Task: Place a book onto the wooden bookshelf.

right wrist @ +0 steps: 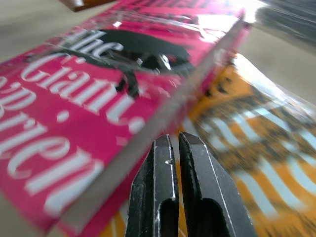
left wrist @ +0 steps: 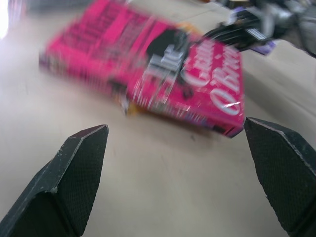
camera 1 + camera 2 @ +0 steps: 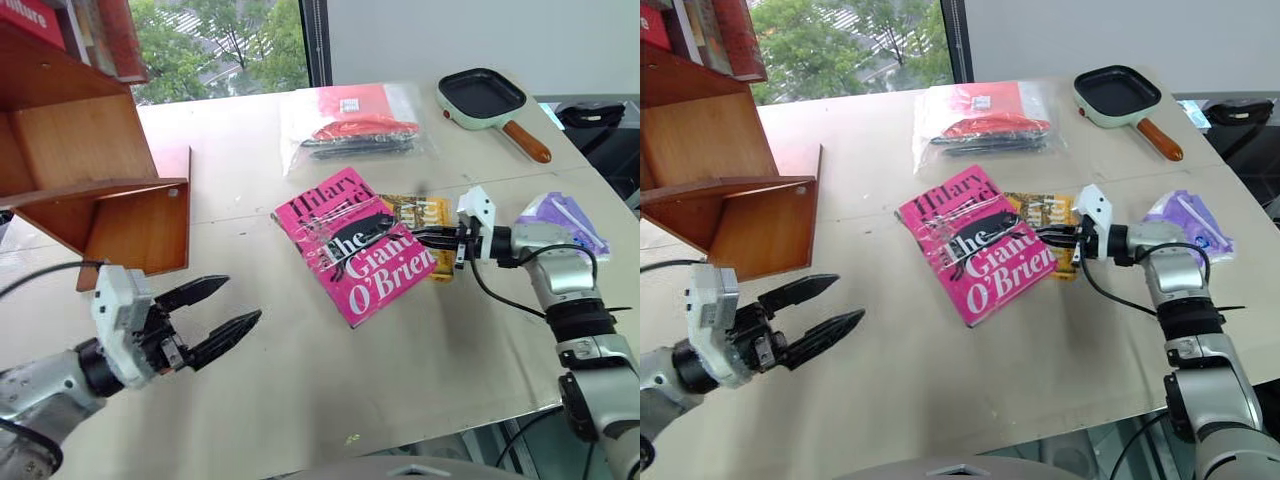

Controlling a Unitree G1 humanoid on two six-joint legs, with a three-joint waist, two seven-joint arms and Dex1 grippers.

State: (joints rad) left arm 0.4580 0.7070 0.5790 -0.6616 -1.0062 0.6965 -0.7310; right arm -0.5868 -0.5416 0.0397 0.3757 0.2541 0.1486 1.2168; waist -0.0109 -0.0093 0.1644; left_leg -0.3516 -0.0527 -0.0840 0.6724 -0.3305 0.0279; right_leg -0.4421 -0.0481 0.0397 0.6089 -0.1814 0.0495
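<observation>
My right gripper point(image 3: 425, 238) is clenched on nothing, its tips at the page edge of the pink book point(image 3: 355, 245), which lies partly over a yellow-orange book point(image 3: 425, 215). My left gripper point(image 3: 222, 318) is released, the wooden bookshelf point(image 3: 90, 170) just behind it.

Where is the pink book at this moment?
The pink book lies flat near the table's middle, partly over a yellow-orange book, with the shut right hand at its right edge.
</observation>
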